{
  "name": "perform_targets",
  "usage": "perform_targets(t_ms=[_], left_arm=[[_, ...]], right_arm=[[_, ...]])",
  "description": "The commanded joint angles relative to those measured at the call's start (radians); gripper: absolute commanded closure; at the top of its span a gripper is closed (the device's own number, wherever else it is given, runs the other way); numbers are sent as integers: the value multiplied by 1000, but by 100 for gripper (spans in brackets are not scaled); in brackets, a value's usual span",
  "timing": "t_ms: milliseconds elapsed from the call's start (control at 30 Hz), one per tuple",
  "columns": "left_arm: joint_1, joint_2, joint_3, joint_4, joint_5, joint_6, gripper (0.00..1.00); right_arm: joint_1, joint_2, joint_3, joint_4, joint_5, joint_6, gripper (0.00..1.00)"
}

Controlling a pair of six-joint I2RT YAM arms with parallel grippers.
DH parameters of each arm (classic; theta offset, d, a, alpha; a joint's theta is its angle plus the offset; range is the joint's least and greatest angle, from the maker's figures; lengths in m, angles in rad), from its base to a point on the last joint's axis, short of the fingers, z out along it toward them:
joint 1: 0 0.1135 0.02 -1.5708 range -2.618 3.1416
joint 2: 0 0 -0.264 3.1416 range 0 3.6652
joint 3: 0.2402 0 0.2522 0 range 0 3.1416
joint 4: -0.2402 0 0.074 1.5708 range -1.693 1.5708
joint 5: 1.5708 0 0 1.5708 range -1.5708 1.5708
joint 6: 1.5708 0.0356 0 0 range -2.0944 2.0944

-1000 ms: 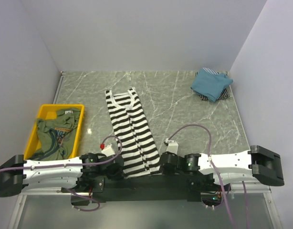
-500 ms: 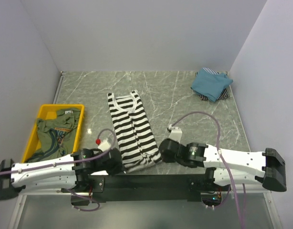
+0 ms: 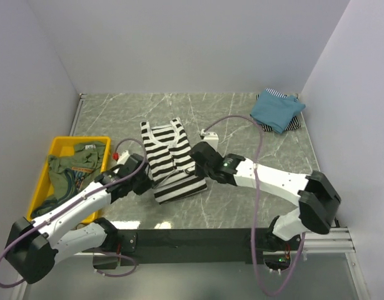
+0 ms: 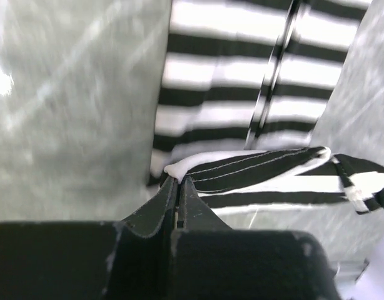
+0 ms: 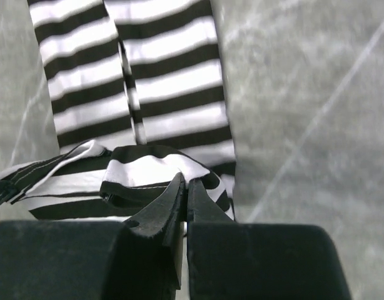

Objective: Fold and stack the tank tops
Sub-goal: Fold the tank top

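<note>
A black-and-white striped tank top [image 3: 170, 159] lies mid-table, its lower half lifted and doubled back over the upper half. My left gripper [image 3: 144, 181] is shut on the hem's left corner [image 4: 173, 172]. The right gripper [image 3: 197, 157] is shut on the hem's right corner [image 5: 186, 175]. Both hold the hem [image 4: 273, 169] just above the striped cloth below. An olive-green tank top [image 3: 70, 172] lies crumpled in the yellow bin [image 3: 42, 181]. At the far right corner a folded teal-blue tank top [image 3: 276, 111] rests on a folded pinstriped one [image 3: 271, 94].
The yellow bin stands at the table's left edge, close to my left arm. White walls close in the table on the left, back and right. Grey marble tabletop [image 3: 261, 156] shows between the striped top and the folded stack.
Both grippers have carried the striped top's hem away from the near edge toward the back, folding the lower half over the upper. The arms have stretched out over the table.
</note>
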Motion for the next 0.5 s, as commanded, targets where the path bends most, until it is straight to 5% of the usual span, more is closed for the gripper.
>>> perform_targets(t_ms=[0,467], left_arm=[[83,42,61,120,11,144,99],[303,296,146,358,69,243,99]], right_arm=[[-40,69,89,100,9,-90,100],[-137,395,369,154,-65,-171,100]])
